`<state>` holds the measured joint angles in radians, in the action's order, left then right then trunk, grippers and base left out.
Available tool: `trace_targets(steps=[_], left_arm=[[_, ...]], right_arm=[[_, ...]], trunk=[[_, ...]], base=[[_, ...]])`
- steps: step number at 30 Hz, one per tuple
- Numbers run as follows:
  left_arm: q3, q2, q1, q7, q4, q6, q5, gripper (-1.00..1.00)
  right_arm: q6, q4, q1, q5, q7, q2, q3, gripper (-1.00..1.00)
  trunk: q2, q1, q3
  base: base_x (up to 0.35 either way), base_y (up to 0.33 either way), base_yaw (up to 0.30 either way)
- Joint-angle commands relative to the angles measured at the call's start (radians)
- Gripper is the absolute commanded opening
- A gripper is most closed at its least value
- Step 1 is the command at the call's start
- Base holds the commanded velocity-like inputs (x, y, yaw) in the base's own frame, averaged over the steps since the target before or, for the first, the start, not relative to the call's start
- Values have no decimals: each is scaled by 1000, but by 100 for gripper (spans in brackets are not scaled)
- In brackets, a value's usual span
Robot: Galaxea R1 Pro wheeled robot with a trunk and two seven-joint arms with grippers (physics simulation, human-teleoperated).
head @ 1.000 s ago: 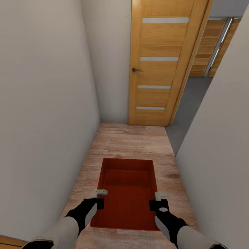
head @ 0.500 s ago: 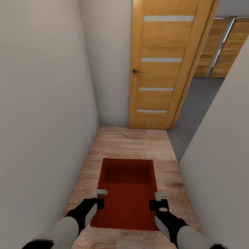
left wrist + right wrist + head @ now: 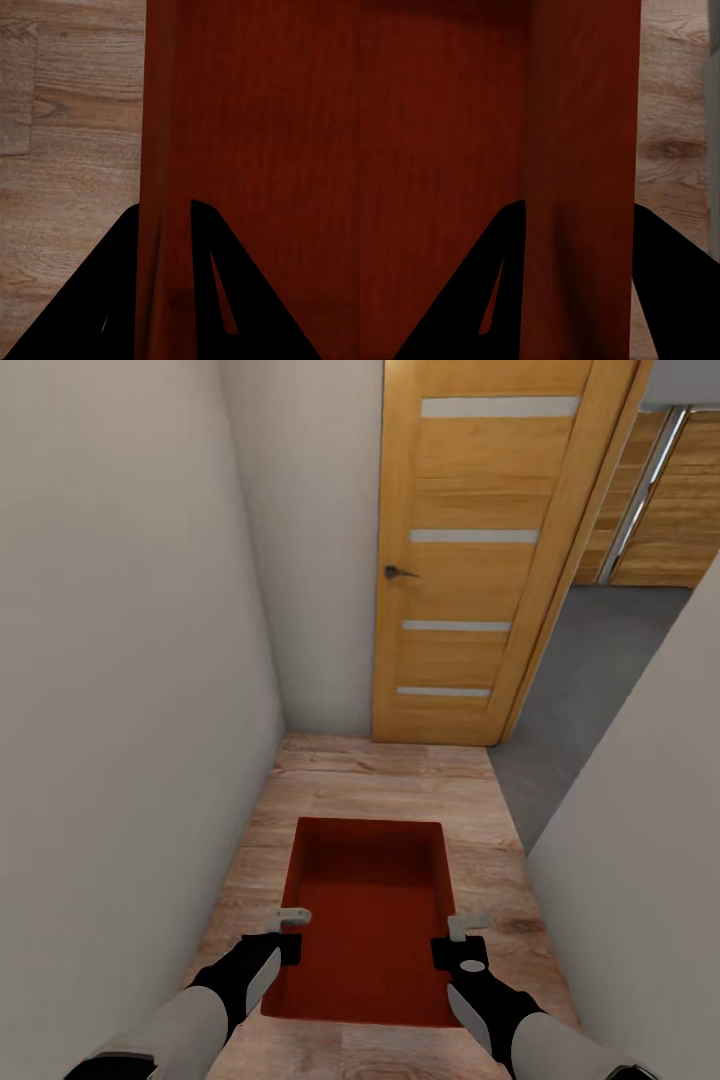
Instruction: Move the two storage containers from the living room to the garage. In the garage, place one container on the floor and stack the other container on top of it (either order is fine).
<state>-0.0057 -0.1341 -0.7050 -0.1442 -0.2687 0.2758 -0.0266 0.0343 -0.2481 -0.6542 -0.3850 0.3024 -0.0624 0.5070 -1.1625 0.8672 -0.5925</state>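
Left gripper (image 3: 287,932): yours, clamped on storage container (image 3: 366,920) left wall.
Right gripper (image 3: 459,943): pinching its right wall.
Container: carried low over wood-plank floor (image 3: 380,780), narrow hallway.
Ahead: orange-wood door (image 3: 475,550), grey concrete (image 3: 590,660) beyond it, rightward.

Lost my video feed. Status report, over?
Left gripper and right gripper each clamped on a side wall of the storage container, carried over wood floor. Orange door ahead; grey concrete beyond it.
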Motion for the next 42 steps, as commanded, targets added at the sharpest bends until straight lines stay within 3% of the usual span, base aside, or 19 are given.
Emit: trace_targets(steps=[1,25,42], left_arm=[[-8,2,-1,-11,-5,8,24,-100],[-8,2,-1,-12,-7,8,24,-100],[-9,2,-1,-12,-7,8,24,-100]], right_arm=[[4,23,-1,-21,6,1,16,-100],[4,23,-1,-21,6,1,16,-100],[5,23,-1,-21,6,1,16,-100]], trunk=[[-1,1,-1],[-1,1,-1],[-1,1,-1]], base=[[323,0,0],[323,0,-3],[323,0,-228]])
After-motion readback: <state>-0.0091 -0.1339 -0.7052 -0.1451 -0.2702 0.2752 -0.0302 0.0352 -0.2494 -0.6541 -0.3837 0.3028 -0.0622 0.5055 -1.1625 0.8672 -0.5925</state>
